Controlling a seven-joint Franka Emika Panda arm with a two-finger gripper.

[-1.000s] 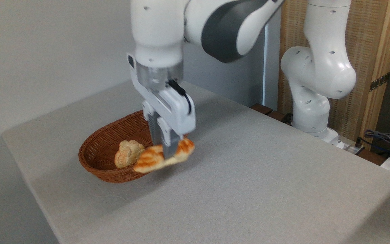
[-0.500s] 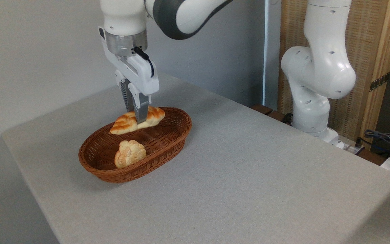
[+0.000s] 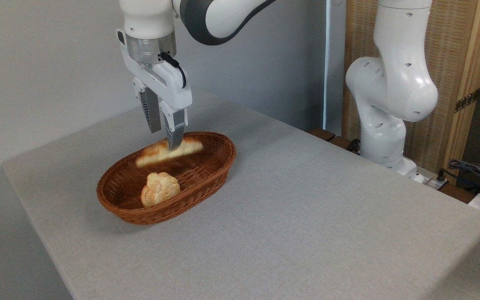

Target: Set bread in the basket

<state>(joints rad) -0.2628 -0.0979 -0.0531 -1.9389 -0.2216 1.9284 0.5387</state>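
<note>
Golden and blurred, the bread (image 3: pixel 168 151) now hangs just under the jaws of the gripper (image 3: pixel 164 136) and above the far side of the basket (image 3: pixel 206 179). Half a second ago the two fingers were pressed on the middle of the loaf; now they stand apart, with a clear gap between them, and they hold nothing. The gripper has also come up a little. The blur on the loaf, while all other things are sharp, suggests that the bread is falling at this moment, released from the jaws. One second ago the loaf was carried in front of the near rim, so the arm has brought it across and over the basket before letting go.

Below and a little nearer than the jaws, a small pale bun (image 3: pixel 160 188) lies in the basket, in the same place as before. The basket itself has not moved on the grey tabletop (image 3: pixel 306 216).

For the task this probably means the main step is almost finished: the loaf should land inside the woven wall, beside the bun. One risk remains: the loaf is close to the far rim, so an end could catch on it.
</note>
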